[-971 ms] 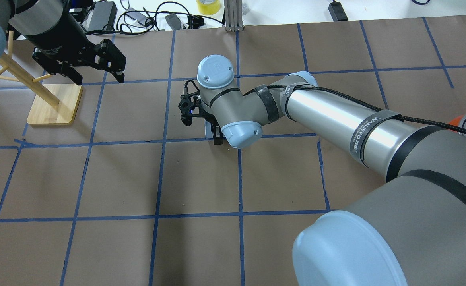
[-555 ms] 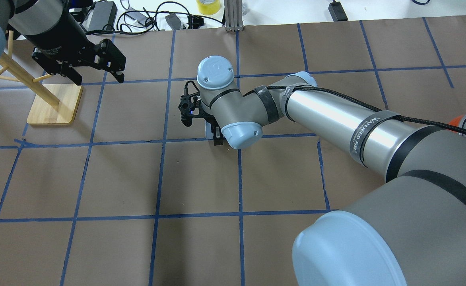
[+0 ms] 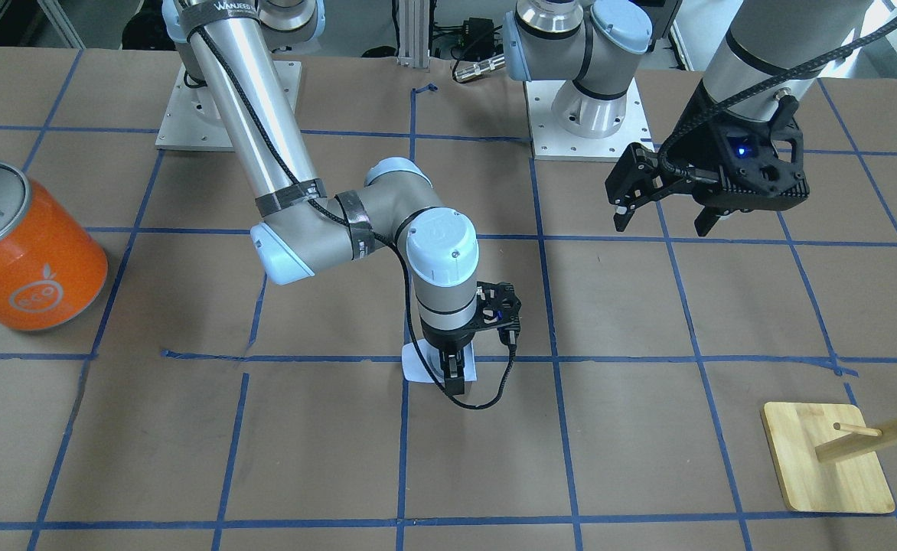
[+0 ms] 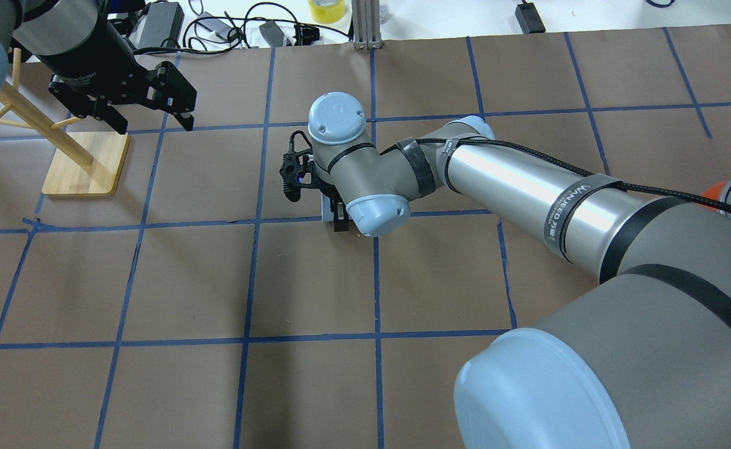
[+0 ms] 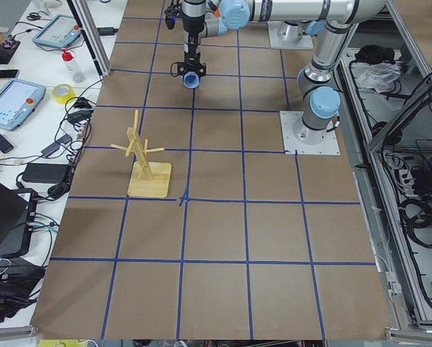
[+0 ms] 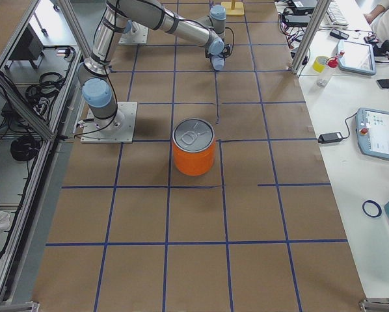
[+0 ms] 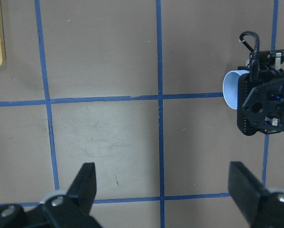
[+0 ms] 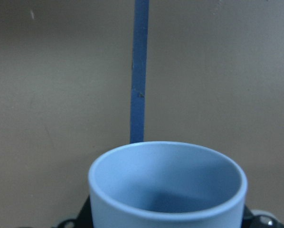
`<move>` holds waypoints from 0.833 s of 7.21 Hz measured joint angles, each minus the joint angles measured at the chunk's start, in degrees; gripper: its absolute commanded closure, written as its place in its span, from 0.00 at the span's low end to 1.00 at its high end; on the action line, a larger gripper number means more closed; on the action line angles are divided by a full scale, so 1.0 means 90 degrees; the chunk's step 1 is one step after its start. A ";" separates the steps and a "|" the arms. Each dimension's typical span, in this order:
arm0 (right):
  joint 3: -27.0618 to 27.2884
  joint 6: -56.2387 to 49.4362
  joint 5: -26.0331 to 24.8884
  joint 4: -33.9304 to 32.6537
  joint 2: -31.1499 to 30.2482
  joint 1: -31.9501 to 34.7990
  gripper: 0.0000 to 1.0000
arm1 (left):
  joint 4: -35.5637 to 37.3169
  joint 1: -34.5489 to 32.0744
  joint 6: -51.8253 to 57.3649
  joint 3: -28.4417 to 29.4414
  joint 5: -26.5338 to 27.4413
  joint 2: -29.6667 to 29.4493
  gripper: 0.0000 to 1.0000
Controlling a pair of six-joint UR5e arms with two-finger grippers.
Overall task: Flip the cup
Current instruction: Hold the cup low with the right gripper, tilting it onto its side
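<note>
Hiding most of the cup [image 3: 420, 369], the right wrist [image 3: 442, 268] leaves a pale sliver showing at the middle of the counter [image 3: 188, 444], the right fingers [image 3: 455, 376] clamped on it; whether it touches down is unclear. The left fingers [image 3: 624, 191] hang spread, empty. An orange can [image 3: 31, 252] and wooden rack [image 3: 827, 467] stand well apart.

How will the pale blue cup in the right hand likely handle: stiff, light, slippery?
Probably stiff: the cup has a round rim while gripped by the right hand. Small, thin-walled, so likely light. Smooth round wall: may slip or roll.
</note>
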 measured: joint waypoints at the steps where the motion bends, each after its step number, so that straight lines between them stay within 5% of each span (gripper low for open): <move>1: 0.0003 0.0000 -0.0029 0.0004 0.0002 0.0004 0.33 | 0.0000 0.0000 0.0000 -0.0001 0.0016 0.0010 0.00; 3: 0.0006 -0.0004 -0.0023 0.0007 0.0000 0.0010 0.31 | 0.0000 0.0000 0.0007 -0.0001 0.0028 0.0016 0.00; 4: 0.0007 0.0000 0.0003 0.0007 0.0001 0.0017 0.08 | 0.0000 0.0000 0.0009 -0.0001 0.0035 0.0016 0.00; 6: 0.0007 0.0006 0.0004 0.0004 0.0010 0.0038 0.02 | -0.0004 0.0000 0.0010 -0.0002 0.0044 0.0017 0.00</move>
